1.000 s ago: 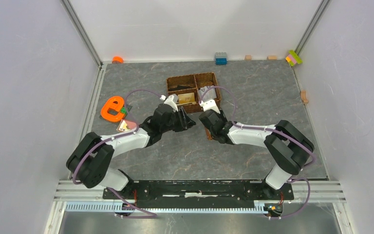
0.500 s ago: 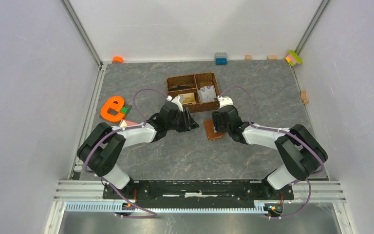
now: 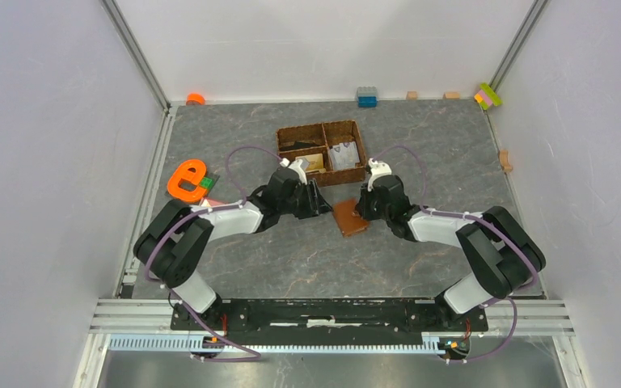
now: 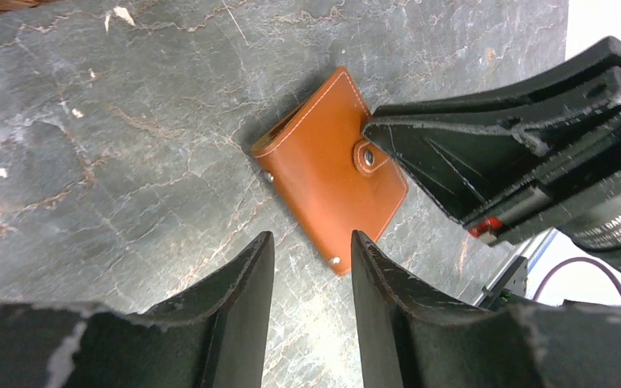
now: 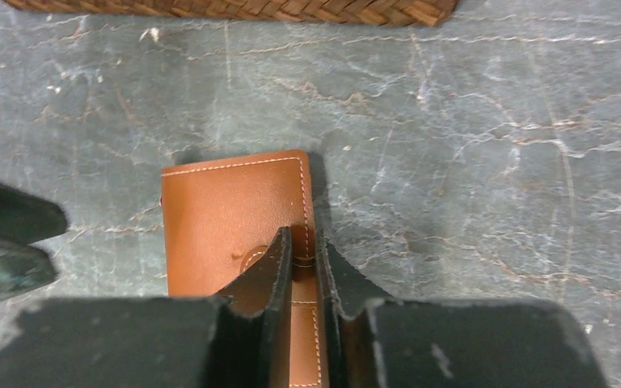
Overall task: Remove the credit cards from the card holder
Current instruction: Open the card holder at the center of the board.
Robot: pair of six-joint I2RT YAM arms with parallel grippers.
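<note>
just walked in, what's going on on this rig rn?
The brown card holder lies closed and flat on the table, just in front of the woven basket. The right pincer appears to be pinched onto its snap strap at the edge. The left pincer hangs open beside it, holding nothing. The holder is not opened yet.

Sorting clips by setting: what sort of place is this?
Probably a lab robot test cell, not a home: plain white enclosure walls, a metal mounting rail at the near edge, and stray toy blocks along the stone-look table's back edge.
</note>
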